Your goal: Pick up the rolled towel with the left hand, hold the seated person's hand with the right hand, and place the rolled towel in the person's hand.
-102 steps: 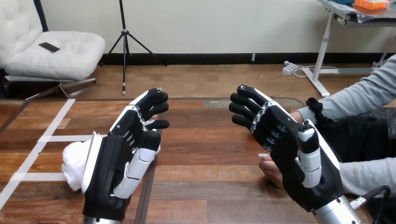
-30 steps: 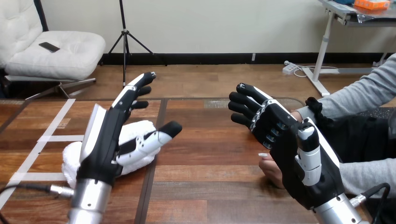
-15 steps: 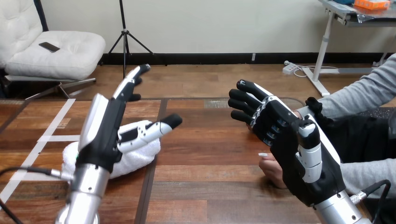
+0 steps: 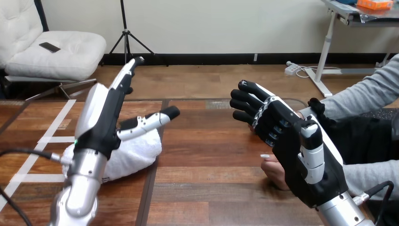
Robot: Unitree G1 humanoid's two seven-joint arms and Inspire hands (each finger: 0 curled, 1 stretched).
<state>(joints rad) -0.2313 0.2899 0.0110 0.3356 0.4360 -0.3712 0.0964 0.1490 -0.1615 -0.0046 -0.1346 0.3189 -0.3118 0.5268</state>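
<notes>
Table (image 4: 211, 188): wooden surface of brown planks running across the view, in lighter and darker bands. A dark seam (image 4: 149, 188) runs from the far edge toward the near edge, left of centre. White tape lines (image 4: 56, 123) are laid on the left part, one long slanted strip crossed by shorter strips.

Right arm: silver forearm (image 4: 343, 214) enters at the lower right corner. The right hand (image 4: 287, 136) is raised above the table's right half with its palm toward the camera. Its fingers (image 4: 244, 104) are loosely bent, held slightly apart and reaching up and left, and the thumb stands upright at the near side. They hold nothing visible.

Left arm: silver forearm (image 4: 82, 188) rises from the lower left. The left hand (image 4: 101, 117) is seen edge-on, with its fingers straight and together, pointing up and away. The thumb is stretched out to the right, over the top of the towel. Whether the thumb touches the cloth cannot be told.

Rolled towel (image 4: 131, 153): white, lying on the table's left half, just left of the seam, beside and partly behind the left hand. It is not lifted.

Person's hand (image 4: 273, 172): at the view's right, low over the table, mostly hidden behind the right hand's palm, with its fingertips showing below that palm. Contact between the two cannot be told. A grey sleeve (image 4: 367, 96) leads off to the right edge.
</notes>
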